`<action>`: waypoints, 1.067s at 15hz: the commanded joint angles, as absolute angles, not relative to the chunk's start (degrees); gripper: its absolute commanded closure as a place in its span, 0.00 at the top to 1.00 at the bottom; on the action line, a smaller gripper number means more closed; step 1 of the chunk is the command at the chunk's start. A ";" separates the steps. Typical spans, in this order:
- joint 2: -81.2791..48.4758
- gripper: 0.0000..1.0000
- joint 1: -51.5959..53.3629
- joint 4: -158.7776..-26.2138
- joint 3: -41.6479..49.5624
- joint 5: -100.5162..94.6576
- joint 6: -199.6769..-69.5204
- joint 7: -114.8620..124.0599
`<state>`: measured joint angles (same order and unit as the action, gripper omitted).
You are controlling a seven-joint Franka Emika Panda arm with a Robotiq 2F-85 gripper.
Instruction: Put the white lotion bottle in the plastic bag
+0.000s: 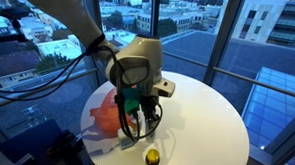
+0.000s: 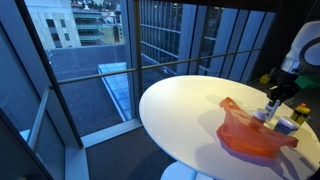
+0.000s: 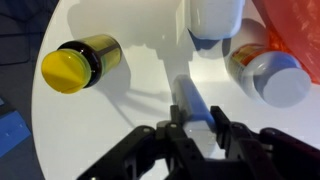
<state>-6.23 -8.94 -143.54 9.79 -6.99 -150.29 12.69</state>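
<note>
The white lotion bottle (image 3: pixel 215 18) stands at the top of the wrist view, just beyond my fingertips. The red-orange plastic bag (image 3: pixel 296 30) lies to its right and shows in both exterior views (image 1: pixel 108 113) (image 2: pixel 255 137). My gripper (image 3: pixel 195 110) has its fingers closed against a slim blue and white object (image 3: pixel 188 96) that sticks out between them towards the bottle. In both exterior views the gripper (image 1: pixel 136 110) (image 2: pixel 274 103) hangs low over the table beside the bag.
A dark bottle with a yellow cap (image 3: pixel 80 62) (image 1: pixel 152 157) stands on the round white table (image 1: pixel 206 115) (image 2: pixel 180 110). An orange bottle with a white cap (image 3: pixel 266 72) stands next to the bag. Glass walls surround the table.
</note>
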 commanded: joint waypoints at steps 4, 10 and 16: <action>2.54 0.11 -4.78 -140.69 7.63 -15.08 -139.68 24.02; 7.06 0.11 -1.71 -138.28 0.77 -13.75 -133.45 26.29; 7.83 0.11 1.46 -138.60 -2.81 -6.24 -131.49 22.46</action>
<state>6.81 0.61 -138.90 -1.86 -9.63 -133.01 24.95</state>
